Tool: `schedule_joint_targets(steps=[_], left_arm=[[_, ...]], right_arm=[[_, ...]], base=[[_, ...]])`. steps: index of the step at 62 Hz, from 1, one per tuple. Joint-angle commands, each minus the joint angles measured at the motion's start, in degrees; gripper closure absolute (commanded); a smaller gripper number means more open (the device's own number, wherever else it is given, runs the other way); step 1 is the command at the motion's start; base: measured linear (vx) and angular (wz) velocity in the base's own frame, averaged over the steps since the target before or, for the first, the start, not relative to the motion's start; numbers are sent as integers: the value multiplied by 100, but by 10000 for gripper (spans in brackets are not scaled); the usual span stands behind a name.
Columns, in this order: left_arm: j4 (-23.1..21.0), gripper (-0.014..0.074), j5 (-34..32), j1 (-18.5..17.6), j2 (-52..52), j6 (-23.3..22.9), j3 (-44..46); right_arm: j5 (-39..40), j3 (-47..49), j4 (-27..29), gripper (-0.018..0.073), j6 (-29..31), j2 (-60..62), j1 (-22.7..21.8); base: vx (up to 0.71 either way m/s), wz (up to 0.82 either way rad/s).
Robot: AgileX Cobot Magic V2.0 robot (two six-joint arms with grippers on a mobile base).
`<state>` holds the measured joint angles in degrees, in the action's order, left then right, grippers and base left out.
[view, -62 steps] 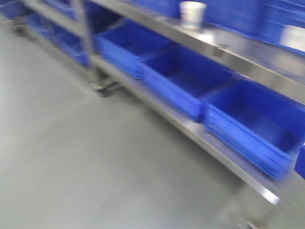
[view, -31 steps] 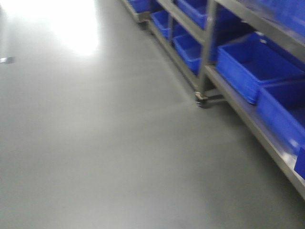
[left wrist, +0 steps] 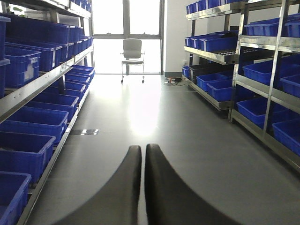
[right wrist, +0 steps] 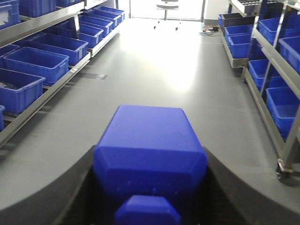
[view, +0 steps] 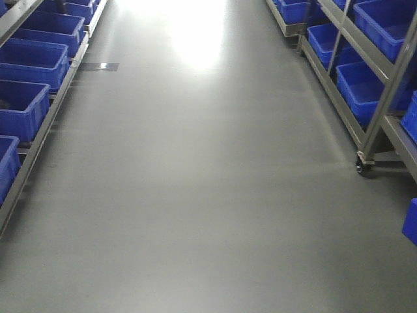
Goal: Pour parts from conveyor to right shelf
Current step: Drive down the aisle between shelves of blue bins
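Carry step. Right tool (right wrist: 150, 157) clamps blue block (right wrist: 150, 140); left tool (left wrist: 143, 150) closed, empty. Next: face right shelf (view: 391, 88), tip into bin (view: 361, 88).

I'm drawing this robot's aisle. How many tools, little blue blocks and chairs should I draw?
2 tools: left tool, right tool
1 little blue block
1 chair
Total: 4

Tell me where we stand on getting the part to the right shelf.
Done: the part sits clamped in the right tool. The left tool is shut and empty. In hand: the front view looks down the aisle, with the right shelf alongside. Left: face a bin on that shelf and tip the part in. The conveyor is out of view.
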<state>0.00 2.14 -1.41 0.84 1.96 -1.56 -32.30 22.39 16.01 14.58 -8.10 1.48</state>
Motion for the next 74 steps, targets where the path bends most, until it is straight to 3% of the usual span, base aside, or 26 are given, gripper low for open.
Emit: schedule_joint_targets(steps=[1, 31, 74], left_arm=[[0, 602, -442, -4, 60, -49, -177], [0, 602, -442, -4, 60, -49, -177], [0, 602, -442, -4, 60, -49, -177]], right_arm=[[445, 146, 25, 564, 34, -115, 2], [445, 146, 25, 564, 34, -115, 2], [415, 146, 25, 564, 34, -115, 2]], base=[[15, 26], [31, 6], [61, -7]])
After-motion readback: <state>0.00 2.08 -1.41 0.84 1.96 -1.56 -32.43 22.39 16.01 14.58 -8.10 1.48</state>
